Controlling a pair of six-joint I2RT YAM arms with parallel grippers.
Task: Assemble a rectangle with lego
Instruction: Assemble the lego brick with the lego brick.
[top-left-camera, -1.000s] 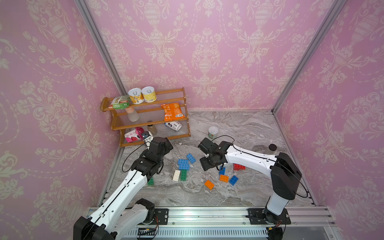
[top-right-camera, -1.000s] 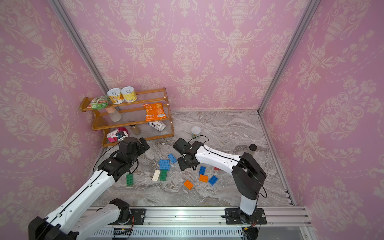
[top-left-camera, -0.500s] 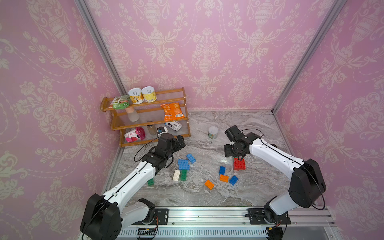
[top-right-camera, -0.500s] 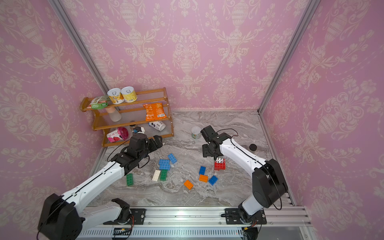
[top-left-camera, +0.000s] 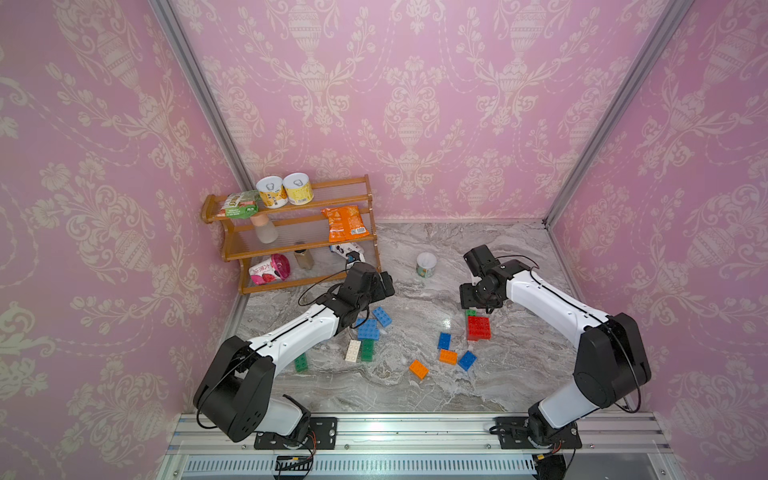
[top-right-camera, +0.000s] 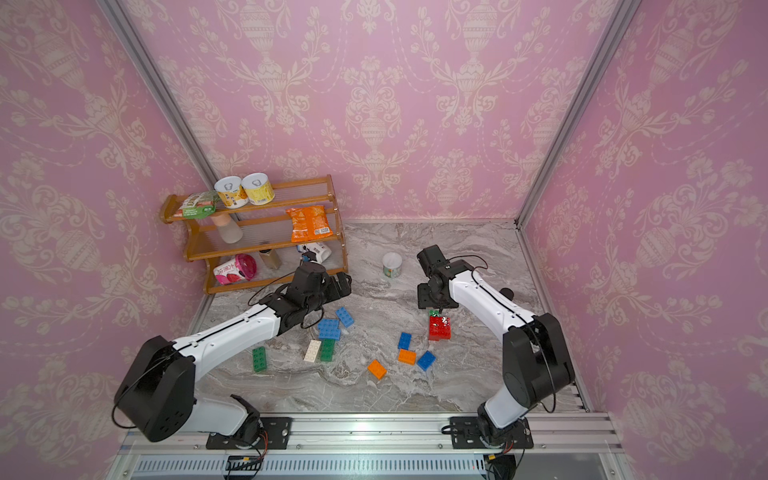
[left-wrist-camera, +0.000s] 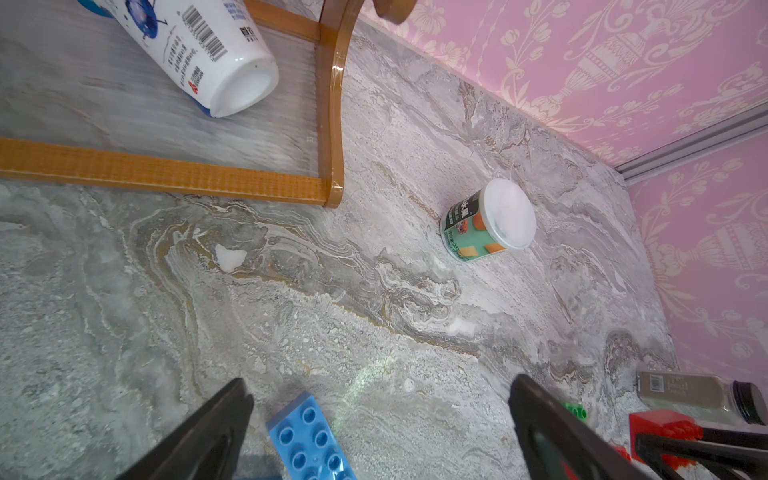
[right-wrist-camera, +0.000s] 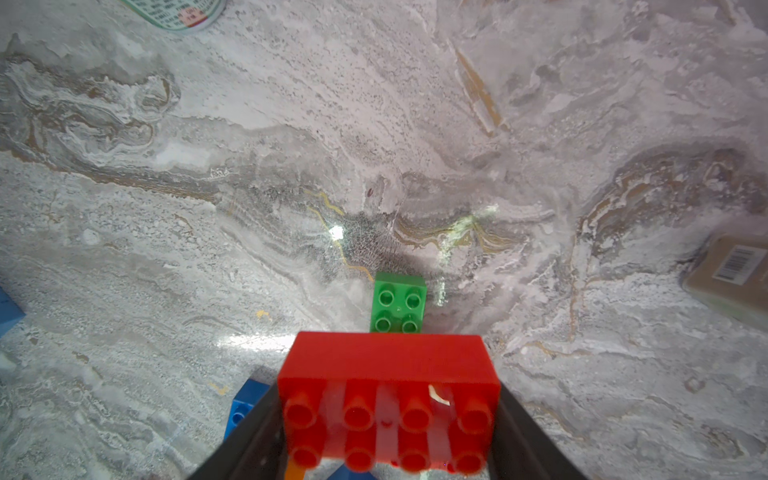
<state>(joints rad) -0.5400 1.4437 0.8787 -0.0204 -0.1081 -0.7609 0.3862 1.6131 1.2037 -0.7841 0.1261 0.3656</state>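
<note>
Right claw (right-wrist-camera: 388, 424) clamping red brick (right-wrist-camera: 388, 370), green brick (right-wrist-camera: 399, 305) partly hidden, left claw (left-wrist-camera: 380, 384) gaping empty

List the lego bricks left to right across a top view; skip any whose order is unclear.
far-left green brick → white brick → front orange brick → red brick. The others overlap sideways, so they are skipped.

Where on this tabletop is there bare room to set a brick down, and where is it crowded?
Bare marble lies between the can, the blue bricks and the red brick. A second free strip runs along the front rail. Crowded: around the white brick and around the orange bricks.
</note>
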